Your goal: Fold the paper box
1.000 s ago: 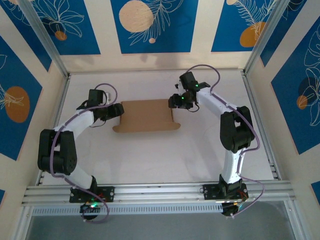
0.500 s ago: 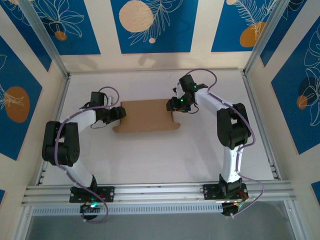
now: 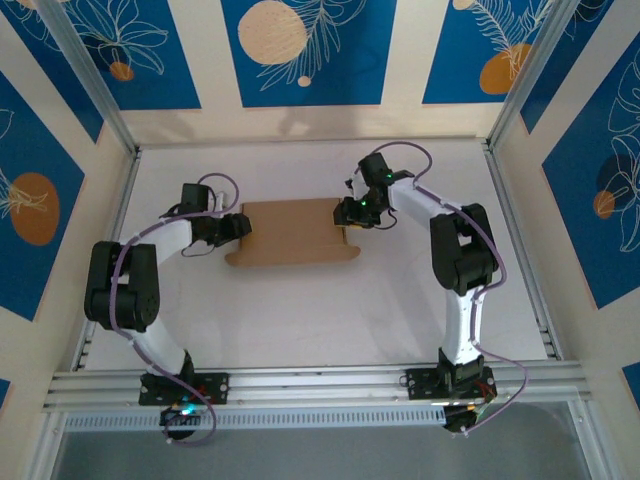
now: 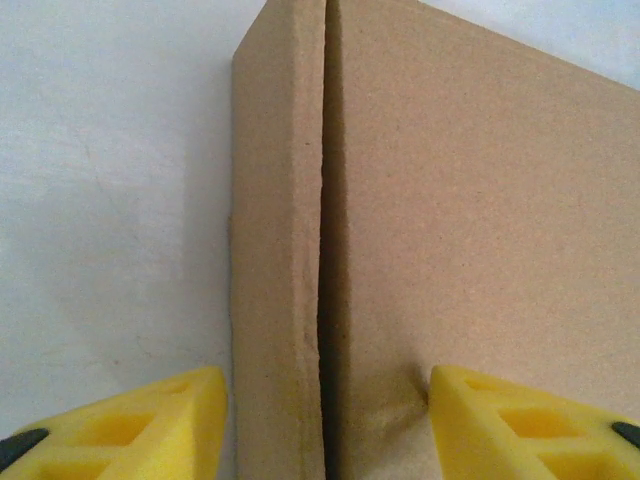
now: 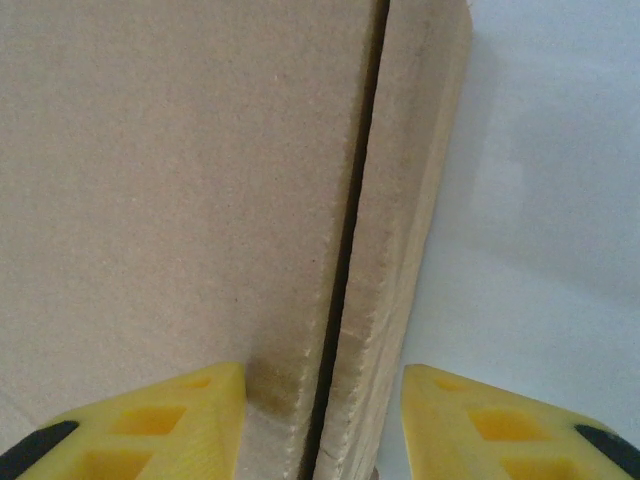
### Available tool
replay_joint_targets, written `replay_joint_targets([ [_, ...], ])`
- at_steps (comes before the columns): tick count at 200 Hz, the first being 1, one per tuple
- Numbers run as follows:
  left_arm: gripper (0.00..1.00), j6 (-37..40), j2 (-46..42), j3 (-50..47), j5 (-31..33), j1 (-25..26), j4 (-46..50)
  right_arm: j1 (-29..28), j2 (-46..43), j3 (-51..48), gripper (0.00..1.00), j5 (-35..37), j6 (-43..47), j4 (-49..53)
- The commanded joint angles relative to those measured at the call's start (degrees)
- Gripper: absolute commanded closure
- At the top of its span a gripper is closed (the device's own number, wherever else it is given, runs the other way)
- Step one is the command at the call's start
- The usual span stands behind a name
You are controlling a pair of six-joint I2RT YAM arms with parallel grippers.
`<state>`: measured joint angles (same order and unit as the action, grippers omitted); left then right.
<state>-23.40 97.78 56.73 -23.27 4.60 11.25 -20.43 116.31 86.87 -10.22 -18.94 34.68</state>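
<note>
**Both arms creep inward onto the box ends**

One paper box point(image 3: 290, 232) lies in the middle of the table point(image 3: 300, 320). The left gripper point(image 3: 238, 224) and right gripper point(image 3: 347, 212) each straddle an upright end wall, jaws part-closed; whether they pinch it, I cannot tell. Likely step: seating the end walls. The next move calls for an even squeeze.

Plain brown flat cardboard paper box point(image 3: 292, 232) sits between the yellow, black-tipped foam fingers point(image 4: 130, 425) of the left gripper point(image 4: 325, 400). White matte tabletop point(image 3: 300, 310) beneath. Blue-and-cream wall panels point(image 3: 300, 50) beyond: orange circles, white leaf outlines.
</note>
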Motion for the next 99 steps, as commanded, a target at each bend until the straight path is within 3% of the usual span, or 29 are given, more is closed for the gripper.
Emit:
replay_joint_targets([
  [1, 0.48, 1.07, 1.7, -0.64, -1.21, -0.84, -0.51, -0.06, 1.85, -0.97, 0.56, -2.26, -0.52, -0.2],
  [99, 0.69, 0.08, 6.35, -1.81, -0.27, -0.76, -0.34, -3.21, 7.33, -0.16, 0.75, 6.68, -0.25, 3.36],
])
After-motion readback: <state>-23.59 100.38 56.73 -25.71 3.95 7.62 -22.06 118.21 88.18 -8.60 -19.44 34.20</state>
